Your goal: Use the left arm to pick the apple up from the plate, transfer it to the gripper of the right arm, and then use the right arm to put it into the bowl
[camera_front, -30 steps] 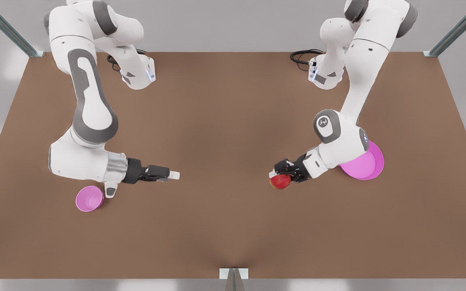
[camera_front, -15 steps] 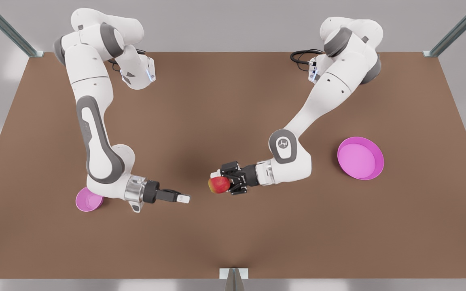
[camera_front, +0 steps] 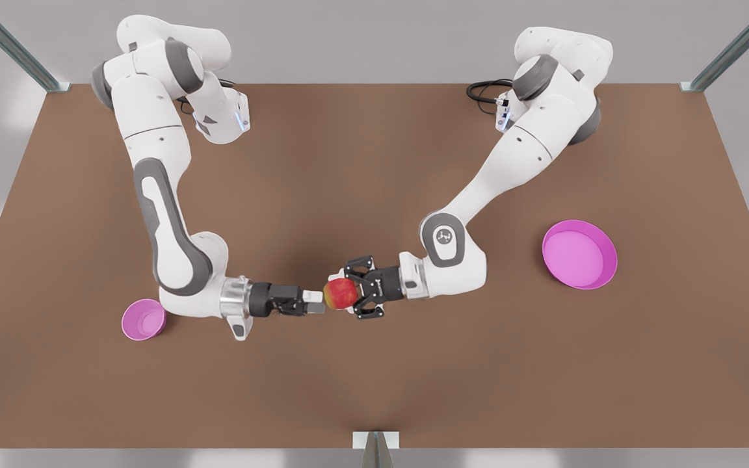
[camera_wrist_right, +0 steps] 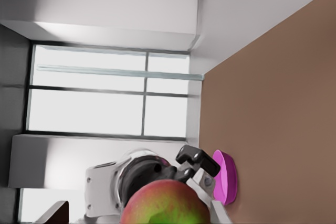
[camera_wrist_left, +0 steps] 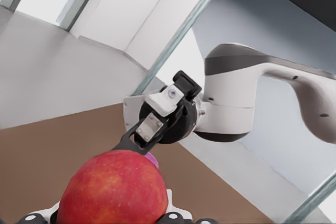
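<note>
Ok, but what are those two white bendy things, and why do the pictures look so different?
They are two robot arms in a computer simulation. Each ends in a gripper, a kind of pincer hand. The front view looks down on the whole brown table. The other two pictures come from small cameras on the arms' wrists, so they look tilted. On the table sit a small pink bowl and a wide pink plate. The left gripper, on the front view's right, holds a red apple above the table. The right gripper meets the apple from the other side.
</note>
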Motion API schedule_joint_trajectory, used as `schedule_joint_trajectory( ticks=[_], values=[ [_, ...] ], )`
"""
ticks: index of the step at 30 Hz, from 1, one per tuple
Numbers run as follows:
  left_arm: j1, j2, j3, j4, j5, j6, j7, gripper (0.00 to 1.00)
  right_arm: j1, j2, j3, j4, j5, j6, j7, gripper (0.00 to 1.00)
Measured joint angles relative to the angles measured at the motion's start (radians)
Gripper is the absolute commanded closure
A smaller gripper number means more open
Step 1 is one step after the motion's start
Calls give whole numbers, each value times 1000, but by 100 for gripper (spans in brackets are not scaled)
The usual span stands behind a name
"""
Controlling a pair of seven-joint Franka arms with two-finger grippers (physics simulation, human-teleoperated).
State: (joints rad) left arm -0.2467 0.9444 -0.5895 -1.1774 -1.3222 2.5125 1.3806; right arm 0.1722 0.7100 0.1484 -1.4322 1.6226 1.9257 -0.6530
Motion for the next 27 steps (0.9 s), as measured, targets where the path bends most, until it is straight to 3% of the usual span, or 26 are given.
schedule_joint_trajectory(
  ticks=[12,27],
  values=[
    [-8,7,-1,2,-3,1,183,31,19,8,-6,-5,-15,17,-104,0],
    [-8,8,1,1,-5,-1,304,31,42,0,21,-14,-29,42,6,0]
  ],
)
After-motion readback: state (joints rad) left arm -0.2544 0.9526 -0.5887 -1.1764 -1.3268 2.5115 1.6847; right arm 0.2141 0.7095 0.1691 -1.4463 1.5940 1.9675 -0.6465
